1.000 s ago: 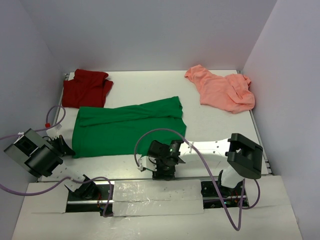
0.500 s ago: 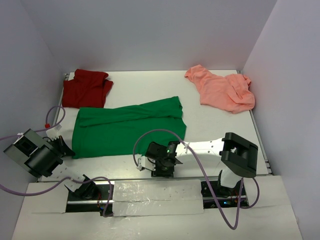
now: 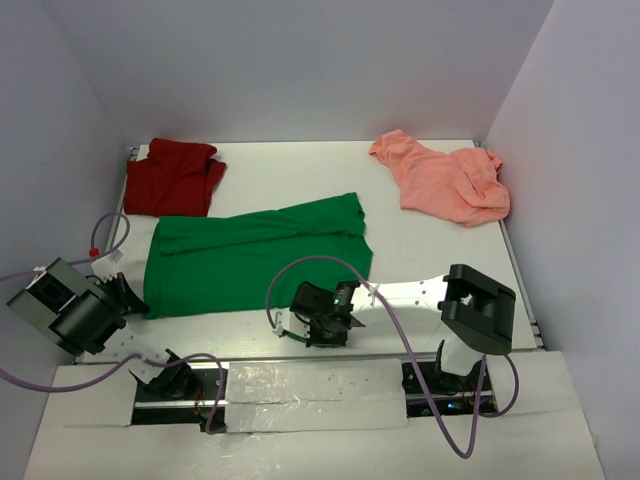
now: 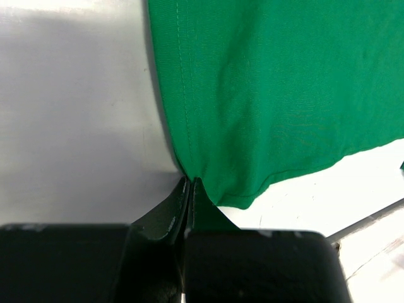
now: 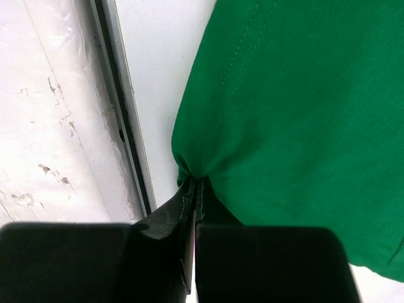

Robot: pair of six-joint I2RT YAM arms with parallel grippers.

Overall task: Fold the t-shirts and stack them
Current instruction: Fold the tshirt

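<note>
We see a flat white table (image 3: 290,180) carrying three garments. Towards the near edge, left of centre, a bright green cloth t-shirt (image 3: 250,255) lies spread out flat, its long side running left to right. A dark red cloth t-shirt (image 3: 175,178) lies in a compact bundle in the far left corner, just beside the green one's far edge; we cannot tell whether they touch. A salmon pink cloth t-shirt (image 3: 440,180) lies crumpled in the far right corner, well apart from both.
</note>
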